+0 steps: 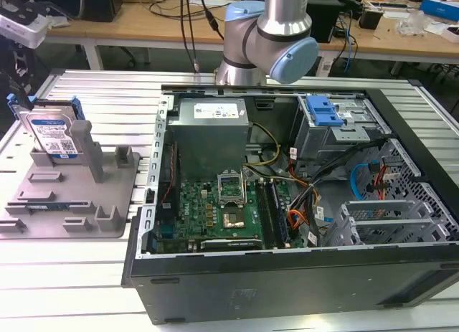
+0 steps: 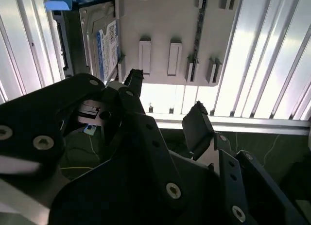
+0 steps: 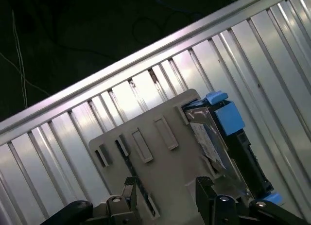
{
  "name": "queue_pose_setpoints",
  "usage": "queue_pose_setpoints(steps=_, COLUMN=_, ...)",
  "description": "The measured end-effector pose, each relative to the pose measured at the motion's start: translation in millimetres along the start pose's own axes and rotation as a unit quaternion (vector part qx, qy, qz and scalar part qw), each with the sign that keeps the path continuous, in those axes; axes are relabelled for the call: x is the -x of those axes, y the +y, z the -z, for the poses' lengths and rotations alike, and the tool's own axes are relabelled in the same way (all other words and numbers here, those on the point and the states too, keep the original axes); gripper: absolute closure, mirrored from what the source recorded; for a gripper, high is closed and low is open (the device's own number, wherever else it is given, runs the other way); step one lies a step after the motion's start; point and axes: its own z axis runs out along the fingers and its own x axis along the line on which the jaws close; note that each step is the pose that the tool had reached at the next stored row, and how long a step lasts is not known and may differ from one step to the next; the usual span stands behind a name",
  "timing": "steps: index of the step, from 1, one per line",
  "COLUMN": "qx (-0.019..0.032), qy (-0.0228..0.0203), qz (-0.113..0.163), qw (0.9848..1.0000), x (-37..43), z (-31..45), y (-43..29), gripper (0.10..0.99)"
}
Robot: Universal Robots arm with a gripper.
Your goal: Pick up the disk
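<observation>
Soft, even room light outside; hard contrast at the wrist.

In the exterior view, light falls from overhead and is bright and even. The ribbed metal table (image 1: 107,95) shines pale, the grey fixture tray (image 1: 107,196) throws only faint, soft shadows, and the computer case (image 1: 287,289) is dark along its near wall and dimmer inside. In the second wrist view the gripper (image 2: 165,91) is a near-black silhouette against table slats washed out to white glare. The disk (image 2: 97,35) catches some light on its label. In the first wrist view the slats gleam in long streaks, the area beyond the table's edge is dim, and the disk's metal face is dull and shaded.
</observation>
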Motion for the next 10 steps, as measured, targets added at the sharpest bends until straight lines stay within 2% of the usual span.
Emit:
queue_pose_setpoints(steps=1, qx=-0.0008, qy=0.0019, qz=0.031, qw=0.9995, x=0.0, z=-0.8, y=0.0, gripper=0.486)
queue_pose_setpoints(steps=3, qx=-0.0014, qy=0.0026, qz=0.049, qw=0.9988, x=0.0, z=-1.3, y=0.0, gripper=0.486)
queue_pose_setpoints(steps=6, qx=-0.0025, qy=0.0037, qz=0.079, qw=0.9968, x=0.0, z=-2.2, y=-0.1, gripper=0.486)
queue_pose_setpoints(steps=10, qx=-0.0053, qy=0.0041, qz=0.118, qw=0.9930, x=0.0, z=-3.3, y=-0.1, gripper=0.486)
